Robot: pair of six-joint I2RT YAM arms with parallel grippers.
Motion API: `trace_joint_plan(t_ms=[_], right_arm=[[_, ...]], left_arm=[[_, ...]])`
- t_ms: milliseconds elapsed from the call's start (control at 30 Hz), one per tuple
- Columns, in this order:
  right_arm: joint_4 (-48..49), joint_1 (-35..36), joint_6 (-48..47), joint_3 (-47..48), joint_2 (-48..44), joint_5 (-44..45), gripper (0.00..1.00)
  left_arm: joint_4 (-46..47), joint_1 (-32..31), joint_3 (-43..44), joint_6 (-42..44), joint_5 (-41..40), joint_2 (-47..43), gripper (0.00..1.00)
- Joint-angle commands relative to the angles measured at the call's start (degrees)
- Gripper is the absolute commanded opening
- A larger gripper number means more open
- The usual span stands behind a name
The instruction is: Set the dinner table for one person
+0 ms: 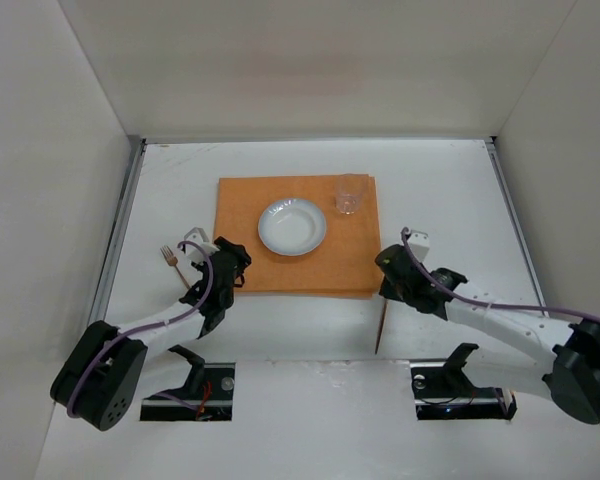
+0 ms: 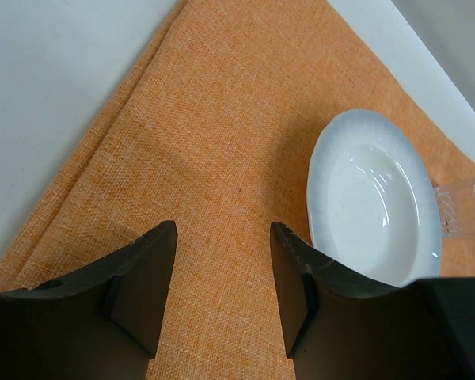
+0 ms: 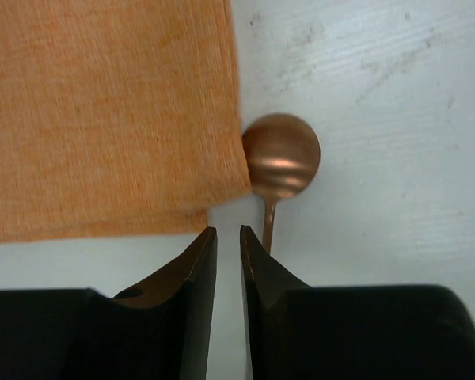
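Your table (image 1: 450, 190), rigid, fixed and lying under everything in view, is to be loaded, not gripped; on its mat (image 1: 242, 205) the plate (image 1: 292, 226) and glass (image 1: 350, 195) appear empty, your left fingers (image 2: 154, 269) gape wide on nothing, and your right fingers (image 3: 202, 269), nearly closed, hold nothing beside the spoon (image 3: 281, 154).

The left arm (image 1: 150, 323) and right arm (image 1: 500, 320) are made of white links and black joints, each trailed by a purple cable (image 1: 202, 290). Black wedge fingers (image 2: 142, 277) are fitted to the left gripper (image 2: 223, 229) and right gripper (image 3: 228, 231).
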Motion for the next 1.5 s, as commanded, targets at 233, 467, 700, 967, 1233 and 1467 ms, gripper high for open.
trace_joint_plan(t_ms=[233, 467, 700, 967, 1233, 1467], right_arm=[[-9.7, 3.9, 9.3, -1.1, 1.9, -1.7, 0.31], [-5.2, 4.3, 7.4, -0.6, 6.9, -2.8, 0.25], [-4.4, 4.1, 5.1, 0.8, 10.3, -3.2, 0.20], [-9.3, 1.5, 4.9, 1.1, 3.8, 0.4, 0.10], [-10.7, -3.5, -3.7, 8.3, -0.8, 4.0, 0.11], [6.3, -2.5, -14.9, 17.4, 11.8, -3.9, 0.12]], left_arm=[[3.1, 0.6, -0.3, -0.9, 1.1, -0.6, 0.49], [3.0, 0.8, -0.6, -0.9, 1.0, -1.1, 0.49], [3.1, 1.0, -0.6, -1.0, 1.5, -0.9, 0.49], [3.2, 1.2, -0.7, -1.1, 1.3, -1.1, 0.49], [3.3, 1.3, 0.1, -1.5, 2.1, 0.9, 0.49], [3.3, 1.4, 0.0, -1.5, 2.4, 0.7, 0.49]])
